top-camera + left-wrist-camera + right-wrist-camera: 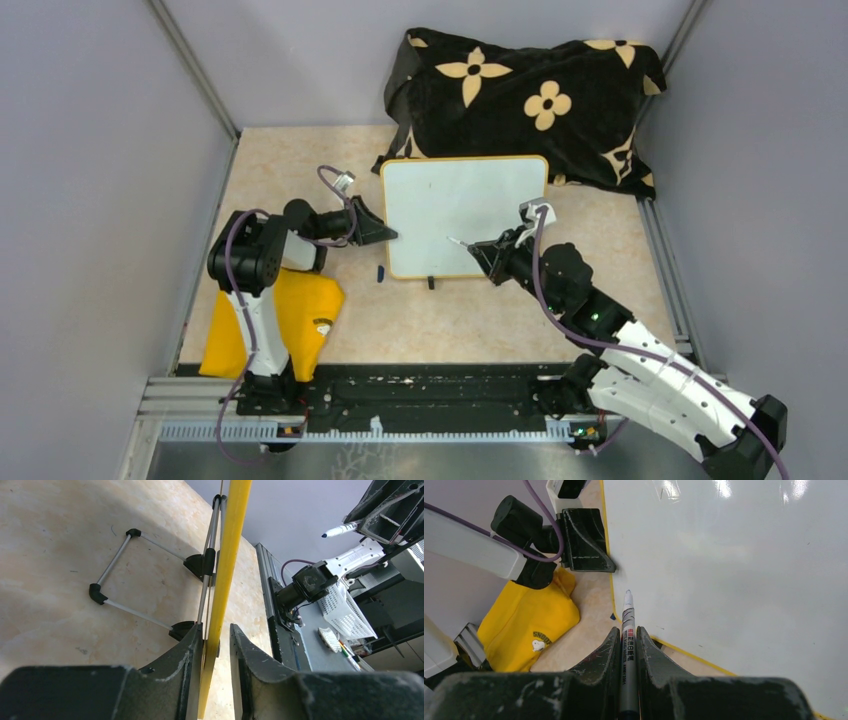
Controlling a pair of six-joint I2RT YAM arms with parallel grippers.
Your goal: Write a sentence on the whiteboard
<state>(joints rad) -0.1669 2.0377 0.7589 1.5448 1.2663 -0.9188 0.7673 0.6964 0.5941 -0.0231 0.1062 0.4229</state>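
Right tool (628, 630) gripping marker (628, 607), whiteboard (734, 570) directly ahead beneath tip

White links (660, 378), purple cables (541, 262), scuffed black right gripper (627, 630)

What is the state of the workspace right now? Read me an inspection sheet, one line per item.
Surface: beige table, no spills seen.
Job's things: whiteboard mid-table, no writing seen; marker uncapped, tip over the whiteboard, contact unclear.
Clutter: yellow cloth under the left arm; black flowered cloth behind the whiteboard; small blue bit by its near-left corner.
Grippers: left gripper part open around the whiteboard's left rim; right gripper shut on the marker.
Cables: purple cables run along both arms.
Surroundings: grey walls on three sides; black rail at the near edge.
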